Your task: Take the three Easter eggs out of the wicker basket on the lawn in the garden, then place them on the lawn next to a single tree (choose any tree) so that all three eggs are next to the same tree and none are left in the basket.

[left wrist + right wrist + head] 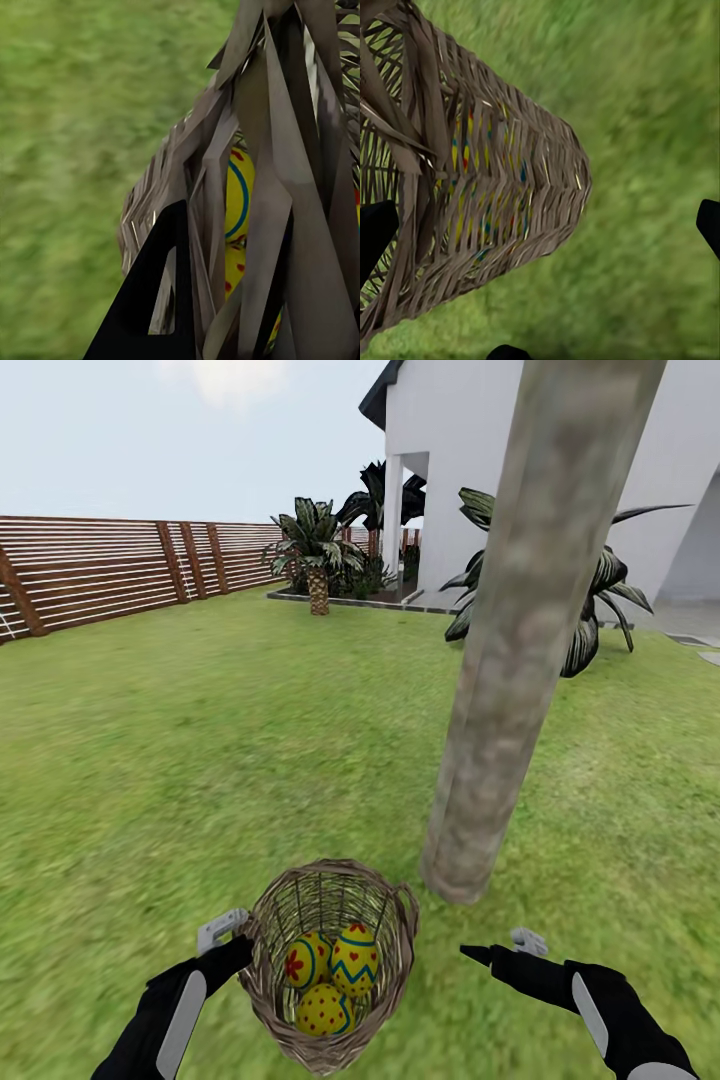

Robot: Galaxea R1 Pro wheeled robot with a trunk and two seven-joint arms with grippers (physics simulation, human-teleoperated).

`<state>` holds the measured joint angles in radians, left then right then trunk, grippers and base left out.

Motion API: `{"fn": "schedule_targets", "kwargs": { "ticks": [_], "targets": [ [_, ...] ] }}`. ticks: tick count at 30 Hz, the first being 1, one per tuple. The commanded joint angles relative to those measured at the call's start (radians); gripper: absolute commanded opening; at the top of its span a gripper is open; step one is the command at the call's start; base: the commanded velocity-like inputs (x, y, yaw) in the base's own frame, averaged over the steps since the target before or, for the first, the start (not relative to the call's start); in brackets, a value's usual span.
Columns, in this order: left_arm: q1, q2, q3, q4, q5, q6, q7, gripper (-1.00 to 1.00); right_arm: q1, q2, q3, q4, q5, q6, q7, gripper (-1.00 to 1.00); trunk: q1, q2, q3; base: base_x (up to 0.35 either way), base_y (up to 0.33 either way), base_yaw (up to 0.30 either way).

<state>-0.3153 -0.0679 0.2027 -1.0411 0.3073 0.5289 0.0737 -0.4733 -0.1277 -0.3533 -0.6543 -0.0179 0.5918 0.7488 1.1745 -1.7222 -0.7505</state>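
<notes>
All three Easter eggs [330, 972] lie inside the wicker basket [327, 960], low in the centre of the head view: one with red flowers at the left, one with blue zigzags at the right, one dotted red in front. In the left wrist view a strip of yellow egg [238, 217] shows through the weave.

The left pincer [238, 938], at the lower left, is pinching the basket's rim, one dark finger [161, 300] lying against the wicker. The basket seems to hang from that grip above the lawn [150, 760], though contact with the grass cannot be ruled out.

The right pincer [503, 948], at the lower right, is spread and holds nothing, well clear of the basket's side [502, 187].

The tree [520, 630] rises just beyond, its trunk foot close above and right of the basket.

By my reading the basket stands brought to the chosen tree, and unloading has not begun. Next, the free pincer must reach down through the open mouth, pinch one egg without crushing the others aside, and set it on grass beside the trunk.

No writing or brand is legible anywhere.
</notes>
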Motion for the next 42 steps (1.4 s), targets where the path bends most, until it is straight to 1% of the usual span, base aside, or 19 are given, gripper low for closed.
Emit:
{"fn": "schedule_targets", "kwargs": {
  "ticks": [1, 42],
  "targets": [
    [-0.001, 0.000, 0.001, -0.002, 0.018, 0.005, 0.006, -1.00, -0.001, 0.000, -0.004, -0.001, -0.002, 0.008, 0.003, 1.00, 0.004, -0.008, -0.004, 0.000, 0.000, 0.000],
    [-0.001, -0.001, 0.001, -0.002, 0.018, 0.005, 0.006, -1.00, -0.001, 0.002, -0.003, 0.001, -0.002, 0.009, 0.003, 1.00, 0.161, -0.295, -0.133, 0.000, 0.000, 0.000]
  ]
}}
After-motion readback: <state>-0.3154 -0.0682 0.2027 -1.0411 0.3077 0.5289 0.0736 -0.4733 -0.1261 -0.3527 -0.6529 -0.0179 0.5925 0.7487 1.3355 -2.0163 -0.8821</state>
